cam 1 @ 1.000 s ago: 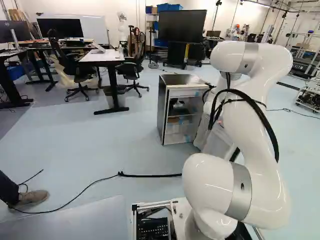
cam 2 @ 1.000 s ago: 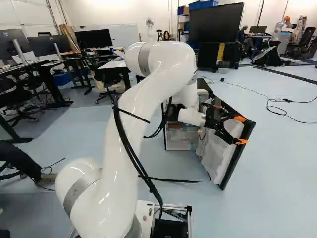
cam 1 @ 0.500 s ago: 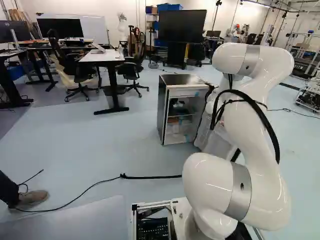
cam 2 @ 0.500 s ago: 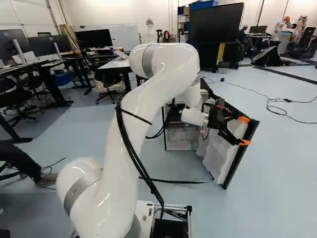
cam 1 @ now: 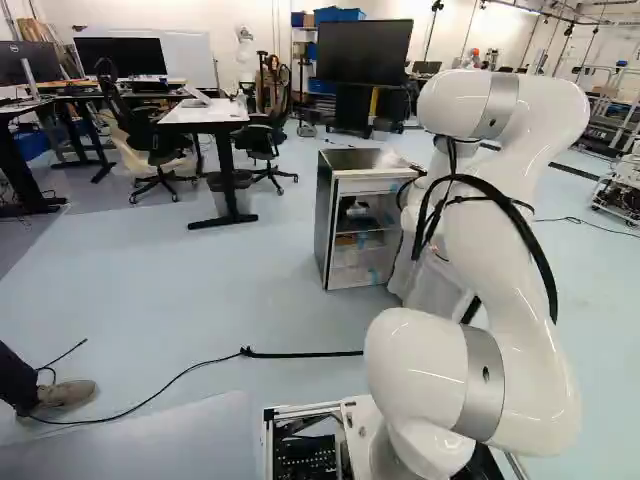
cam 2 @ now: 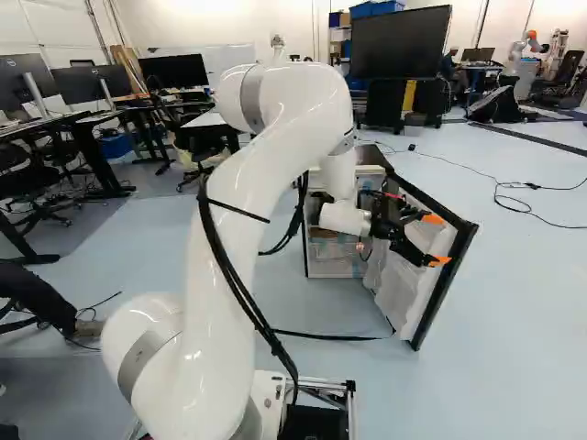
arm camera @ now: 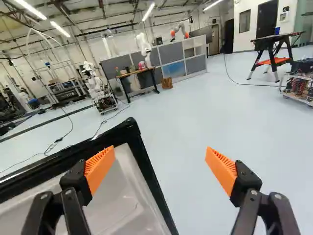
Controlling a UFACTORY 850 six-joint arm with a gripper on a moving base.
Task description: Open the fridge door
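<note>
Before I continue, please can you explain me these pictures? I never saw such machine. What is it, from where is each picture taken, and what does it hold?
It is a white robot arm with a black gripper. Two pictures come from cameras on its moving base, behind the arm, one to each side; the third comes from its wrist, looking along the gripper.

Ahead, a small fridge stands on the floor with its door open. Some items, hard to identify, are on its shelves. The gripper is open near the door's inner side, holding nothing.
</note>
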